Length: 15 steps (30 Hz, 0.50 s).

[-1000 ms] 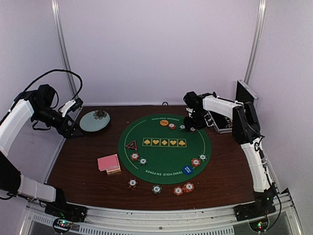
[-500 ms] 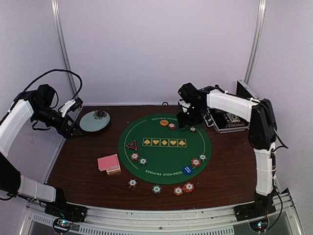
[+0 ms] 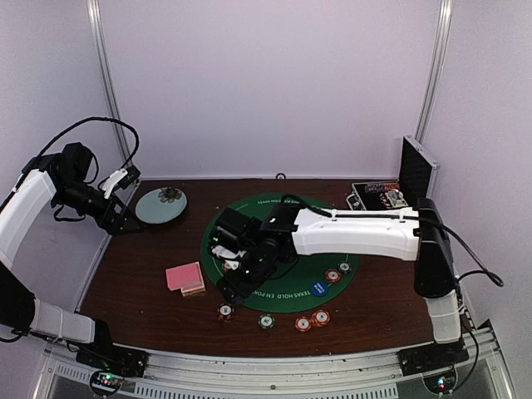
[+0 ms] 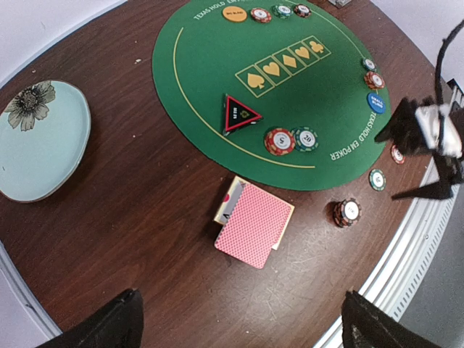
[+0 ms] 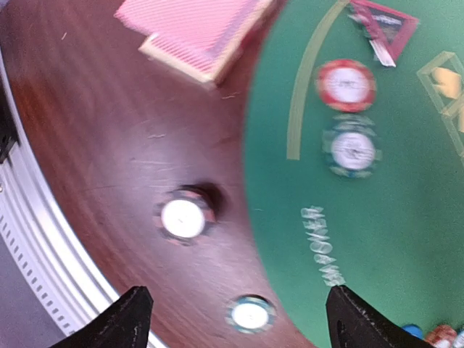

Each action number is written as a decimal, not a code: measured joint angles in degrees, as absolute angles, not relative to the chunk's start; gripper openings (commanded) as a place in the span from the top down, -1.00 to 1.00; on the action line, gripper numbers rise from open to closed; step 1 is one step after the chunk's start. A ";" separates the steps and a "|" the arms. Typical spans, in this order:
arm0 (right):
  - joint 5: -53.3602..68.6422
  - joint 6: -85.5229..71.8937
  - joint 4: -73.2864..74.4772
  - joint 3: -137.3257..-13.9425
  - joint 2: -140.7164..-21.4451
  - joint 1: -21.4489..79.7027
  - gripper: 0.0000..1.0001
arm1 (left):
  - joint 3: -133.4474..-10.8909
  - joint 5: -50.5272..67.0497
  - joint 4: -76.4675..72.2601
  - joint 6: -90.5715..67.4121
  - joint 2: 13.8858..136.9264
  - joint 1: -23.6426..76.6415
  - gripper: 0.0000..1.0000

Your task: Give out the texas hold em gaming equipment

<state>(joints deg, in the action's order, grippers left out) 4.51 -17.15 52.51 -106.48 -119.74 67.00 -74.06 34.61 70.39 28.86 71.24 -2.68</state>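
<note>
The pink-backed cards (image 4: pixel 254 225) (image 3: pixel 184 277) lie in a stack on the wood, left of the green mat (image 3: pixel 249 208). The triangle marker (image 4: pixel 241 114), a red chip (image 4: pixel 279 141) and a green chip (image 4: pixel 305 138) sit on the mat's left part. The orange disc (image 4: pixel 234 13) and blue disc (image 3: pixel 318 288) are also on the mat. My right gripper (image 3: pixel 234 284) (image 5: pixel 239 322) hovers open over the mat's near-left edge, above a chip stack (image 5: pixel 183 217) and a green chip (image 5: pixel 250 315), holding nothing. My left gripper (image 3: pixel 125 199) (image 4: pixel 239 333) is open and high at the far left.
A pale blue plate (image 3: pixel 160 205) sits at the back left. An open aluminium case (image 3: pixel 386 195) stands at the back right. More chips (image 3: pixel 303 323) lie along the mat's near edge. The right arm spans the whole mat.
The right arm swept from the back right of the mat, beside the case, across to the near-left edge, and its jaws opened wider. The left arm stayed still.
</note>
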 measured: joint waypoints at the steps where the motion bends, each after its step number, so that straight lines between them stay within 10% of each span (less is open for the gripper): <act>1: 5.21 -17.06 52.58 -107.96 -121.45 68.03 -0.76 | -74.06 34.63 70.39 28.86 71.24 -2.68 -0.95; 15: 8.82 -14.85 56.93 -120.05 -135.94 70.85 -0.59 | -74.06 34.54 70.39 28.86 71.00 -2.68 -0.95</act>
<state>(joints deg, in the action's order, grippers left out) 8.82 -14.85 56.93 -120.05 -135.94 70.85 -74.06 34.54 70.39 28.86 71.00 -2.68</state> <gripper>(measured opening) 0.838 0.976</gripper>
